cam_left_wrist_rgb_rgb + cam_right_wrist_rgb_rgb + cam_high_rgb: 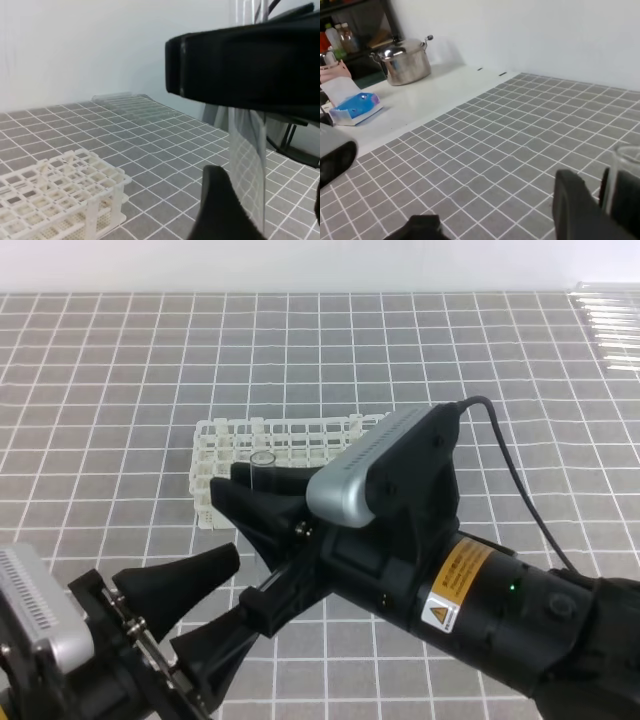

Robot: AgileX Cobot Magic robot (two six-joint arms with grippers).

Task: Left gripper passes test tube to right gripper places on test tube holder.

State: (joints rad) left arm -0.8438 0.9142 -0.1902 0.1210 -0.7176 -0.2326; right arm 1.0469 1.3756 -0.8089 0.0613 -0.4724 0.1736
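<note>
Handover looks finished: right claw [240, 487] is clamped on the upright test tube [262, 468] above the rack [235, 445], left claw [205, 605] apart, placing remains.

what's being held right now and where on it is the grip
The right gripper holds the test tube upright, its fingers clamped just below the round rim. The left gripper is open and holds nothing.

A clear test tube [248, 165] stands upright behind black fingers [240, 65], test tube holder [55, 195] lower left.
</note>
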